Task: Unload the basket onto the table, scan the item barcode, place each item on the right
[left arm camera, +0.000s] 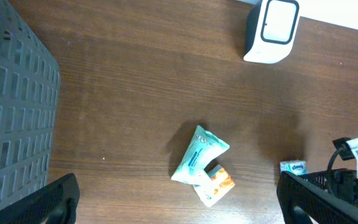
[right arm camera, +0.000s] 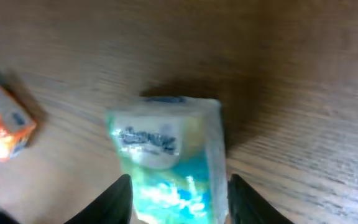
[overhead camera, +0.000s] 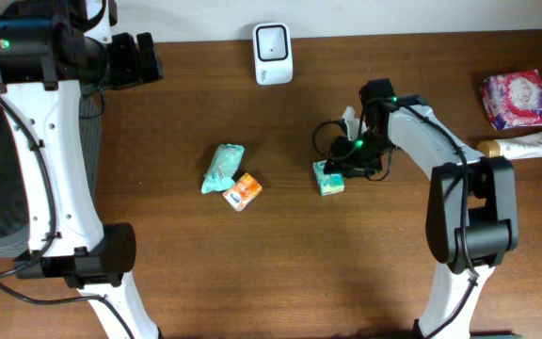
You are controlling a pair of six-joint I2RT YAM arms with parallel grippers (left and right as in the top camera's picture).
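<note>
A small Kleenex tissue pack (overhead camera: 328,177), blue-green and white, lies on the wooden table. My right gripper (overhead camera: 348,168) is low over it. In the right wrist view the pack (right arm camera: 166,155) sits between the two dark fingers (right arm camera: 118,199), which stand apart at its sides with a thin gap on the right; the gripper (right arm camera: 178,182) is closing. The white barcode scanner (overhead camera: 273,53) stands at the table's back edge and also shows in the left wrist view (left arm camera: 271,30). My left gripper (overhead camera: 144,58) hangs high at the back left, wide open (left arm camera: 178,200) and empty.
A teal wipes pack (overhead camera: 222,167) and a small orange packet (overhead camera: 243,190) lie left of centre. A pink pack (overhead camera: 513,99) and a cream tube (overhead camera: 525,146) sit at the far right. A dark mesh basket (left arm camera: 11,112) stands beyond the left edge.
</note>
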